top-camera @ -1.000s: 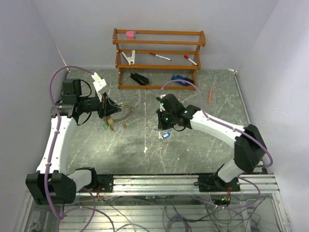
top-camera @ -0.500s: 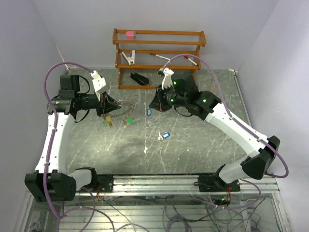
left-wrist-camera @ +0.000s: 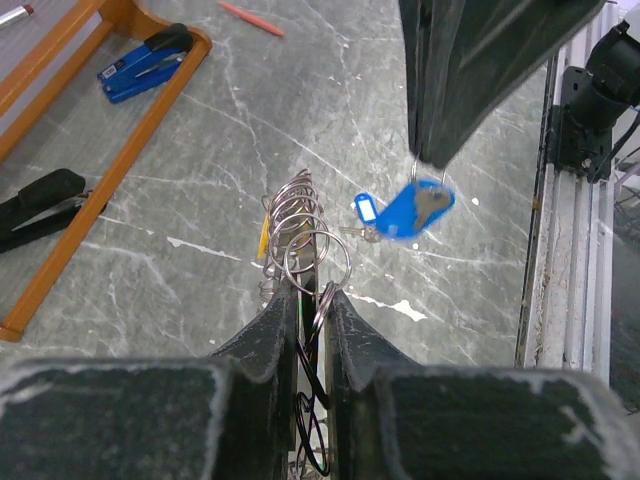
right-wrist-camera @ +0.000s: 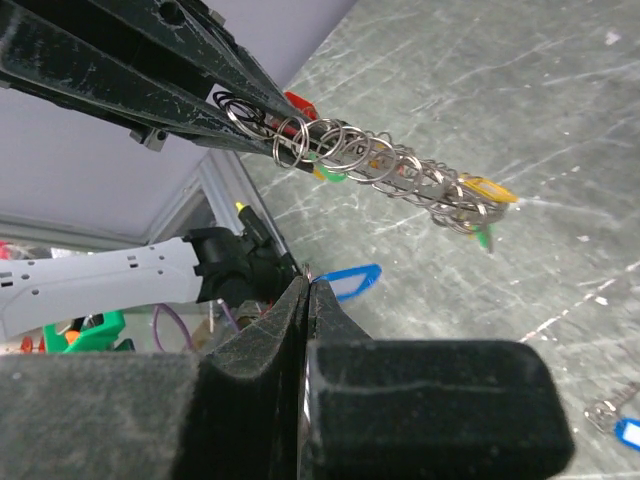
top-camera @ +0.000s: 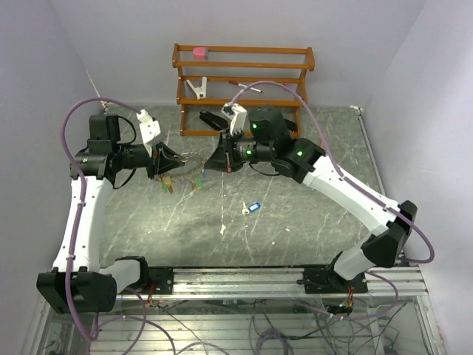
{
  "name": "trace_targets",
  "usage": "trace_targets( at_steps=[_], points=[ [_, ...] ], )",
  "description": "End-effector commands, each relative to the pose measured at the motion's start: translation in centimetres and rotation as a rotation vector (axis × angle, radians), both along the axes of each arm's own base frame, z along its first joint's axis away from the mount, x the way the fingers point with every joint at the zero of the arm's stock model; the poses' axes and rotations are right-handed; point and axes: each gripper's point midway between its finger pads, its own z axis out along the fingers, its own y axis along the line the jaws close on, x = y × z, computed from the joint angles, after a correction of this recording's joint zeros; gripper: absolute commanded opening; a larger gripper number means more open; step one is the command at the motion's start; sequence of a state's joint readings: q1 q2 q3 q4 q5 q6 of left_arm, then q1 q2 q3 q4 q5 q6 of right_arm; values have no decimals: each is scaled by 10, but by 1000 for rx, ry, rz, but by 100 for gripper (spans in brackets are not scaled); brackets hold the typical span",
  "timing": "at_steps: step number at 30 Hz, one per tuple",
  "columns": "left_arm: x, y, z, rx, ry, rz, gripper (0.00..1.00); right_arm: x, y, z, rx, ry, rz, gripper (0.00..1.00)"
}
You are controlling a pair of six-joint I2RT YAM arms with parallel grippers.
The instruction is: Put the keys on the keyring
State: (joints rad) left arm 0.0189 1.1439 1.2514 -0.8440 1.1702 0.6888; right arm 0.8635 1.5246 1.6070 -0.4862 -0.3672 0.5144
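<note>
My left gripper (left-wrist-camera: 308, 292) is shut on the keyring (left-wrist-camera: 300, 230), a silvery ring strung with many small wire loops and held above the table. Keys with yellow (right-wrist-camera: 485, 190), green (right-wrist-camera: 485, 237) and red (right-wrist-camera: 298, 103) tags hang from the keyring (right-wrist-camera: 370, 165). My right gripper (right-wrist-camera: 308, 285) is shut on a key with a blue tag (right-wrist-camera: 345, 281). In the left wrist view that key (left-wrist-camera: 415, 210) dangles just right of the ring's free end. A second blue-tagged key (top-camera: 253, 208) lies on the table. In the top view the two grippers (top-camera: 166, 159) (top-camera: 211, 167) nearly meet.
A wooden rack (top-camera: 244, 89) stands at the back with a black stapler (top-camera: 214, 120), a blue stapler (left-wrist-camera: 145, 65), pens and a pink block. An orange pen (top-camera: 322, 143) lies at the back right. The rail (left-wrist-camera: 580, 200) runs along the near edge.
My right arm rose from the table with a blue-tagged key and swung left up to the keyring. My left arm lifted the ring slightly and holds it.
</note>
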Motion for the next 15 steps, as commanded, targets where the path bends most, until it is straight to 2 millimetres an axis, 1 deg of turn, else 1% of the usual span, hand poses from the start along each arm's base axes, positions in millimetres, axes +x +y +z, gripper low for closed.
trace_targets(
  at_steps=[1,3,8,14,15],
  points=[
    [-2,-6,21,-44,-87,-34,7,-6,24,13,69,7,38,0],
    [-3,-6,21,-50,-83,-39,7,-7,30,13,81,4,46,0],
    [-6,-6,17,-34,-66,-47,7,-4,35,15,75,-11,38,0],
    [-9,-6,10,-26,-39,-68,7,1,39,26,74,-38,32,0],
    [-10,-6,9,-26,-38,-68,7,1,41,31,81,-46,35,0]
  ],
)
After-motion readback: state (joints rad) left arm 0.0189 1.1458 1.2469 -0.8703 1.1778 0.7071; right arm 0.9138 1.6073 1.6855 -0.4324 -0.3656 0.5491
